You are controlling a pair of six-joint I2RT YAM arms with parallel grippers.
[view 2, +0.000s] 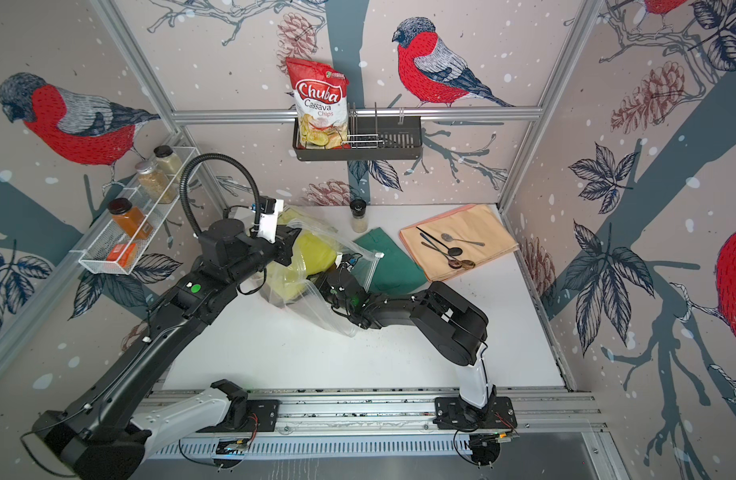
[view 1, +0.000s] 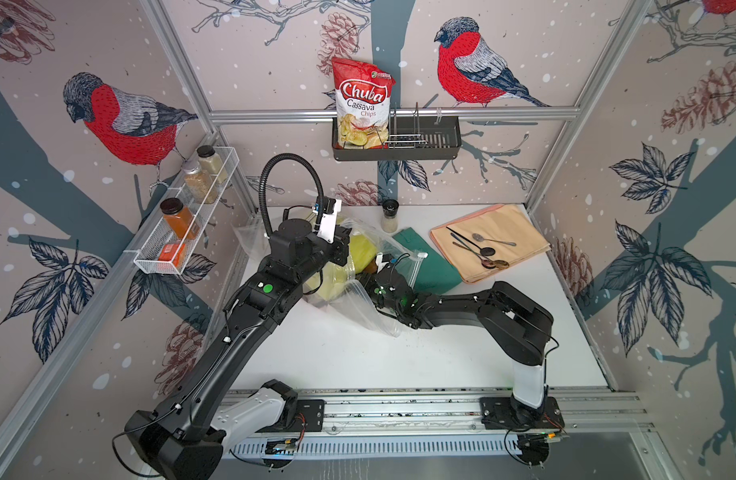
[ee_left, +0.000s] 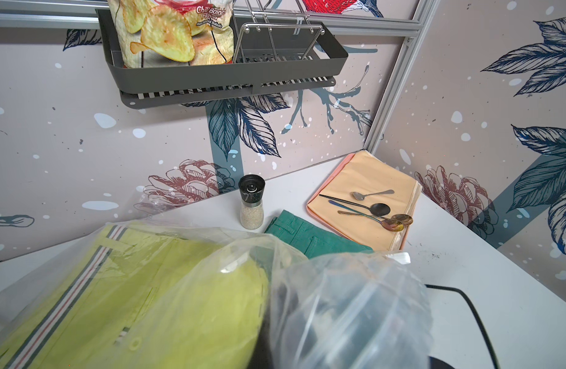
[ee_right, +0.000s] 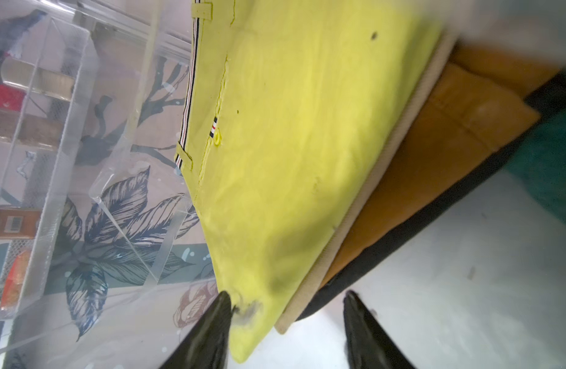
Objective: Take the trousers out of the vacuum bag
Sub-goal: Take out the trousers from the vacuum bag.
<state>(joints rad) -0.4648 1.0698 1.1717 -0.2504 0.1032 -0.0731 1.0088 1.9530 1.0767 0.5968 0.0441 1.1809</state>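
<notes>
White table [view 1: 337, 357], bird-print walls [view 1: 648, 124] round it. R pincer [ee_right: 288, 303] inside vacuum bag [view 1: 374, 316]: jaws apart, astride corner of trousers [ee_right: 307, 127] stack, yellow on top, khaki, mustard, dark beneath; nothing gripped yet. L pincer [view 1: 344, 248]: shut, apparently pinching bag's top film up to keep mouth open. Further out: teal pair [view 1: 434, 268] lying out on table beside peach cloth [view 1: 490, 224] w/ spoons [view 1: 482, 251]. Judged approx one pair done; rest of stack inside bag, to be pulled.
</notes>
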